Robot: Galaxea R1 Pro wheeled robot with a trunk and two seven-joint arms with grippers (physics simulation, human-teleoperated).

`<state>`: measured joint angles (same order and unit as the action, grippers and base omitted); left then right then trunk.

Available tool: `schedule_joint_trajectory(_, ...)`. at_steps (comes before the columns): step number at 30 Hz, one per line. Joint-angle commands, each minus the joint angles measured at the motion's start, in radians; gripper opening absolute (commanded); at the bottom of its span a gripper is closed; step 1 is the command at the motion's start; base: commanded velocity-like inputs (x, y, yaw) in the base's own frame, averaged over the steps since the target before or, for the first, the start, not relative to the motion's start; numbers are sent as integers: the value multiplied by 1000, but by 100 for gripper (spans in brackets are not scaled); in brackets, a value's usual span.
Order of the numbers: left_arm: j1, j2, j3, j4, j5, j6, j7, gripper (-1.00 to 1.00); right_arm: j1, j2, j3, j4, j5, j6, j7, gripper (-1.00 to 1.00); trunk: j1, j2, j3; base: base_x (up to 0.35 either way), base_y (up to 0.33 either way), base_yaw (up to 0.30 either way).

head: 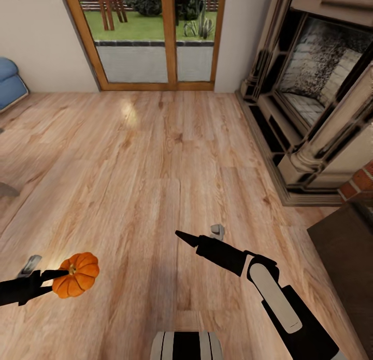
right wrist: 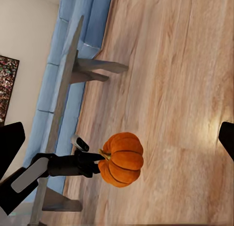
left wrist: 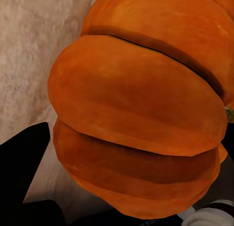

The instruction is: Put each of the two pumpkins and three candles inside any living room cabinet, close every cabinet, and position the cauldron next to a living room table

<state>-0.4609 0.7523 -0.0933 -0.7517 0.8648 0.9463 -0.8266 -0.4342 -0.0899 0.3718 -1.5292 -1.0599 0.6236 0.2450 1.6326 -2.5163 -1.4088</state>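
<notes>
Your left pincer (head: 52,277) at eight o'clock clamps a pumpkin (head: 76,274) clear of the floor (head: 155,158) for carrying; your right pincer (head: 199,234) hangs wide, empty.

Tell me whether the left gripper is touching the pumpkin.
Touching. In the right wrist view the left gripper closes right against the pumpkin with no gap, holding it off the floor; the head view agrees.

Bright-orange ribbed pumpkin (head: 76,275), stem up, held above wooden floor
</notes>
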Motion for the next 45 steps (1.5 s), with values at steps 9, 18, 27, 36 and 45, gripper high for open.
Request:
schedule_joint_trajectory(9, -1, -1, -3, 0, 2, 4, 0, -100, -1, -1, -1, 0, -3, -19, -26, 100, -5, 2, 34, -65, 0, 0)
schedule_joint_trajectory(18, -1, -3, -6, -2, 4, 5, 1, -100, -1, -1, 0, -1, -2, -43, -106, 100, -9, 4, 69, -1, 0, 0)
schedule_joint_trajectory(27, -1, -24, -16, -40, 5, 4, 9, -100, -1, -1, 1, -1, -3, -44, -109, 100, -13, 6, 104, 0, 0, 0)
schedule_joint_trajectory(36, -1, -64, -27, -62, -2, 3, 16, -100, 0, 0, 2, 32, -3, -96, -110, 100, -17, 8, 139, 0, 0, 62)
schedule_joint_trajectory(45, -1, -65, -24, -63, 5, 3, 8, -100, 0, 1, 4, 66, -2, -114, -110, 100, -17, 8, 147, 0, 0, 260)
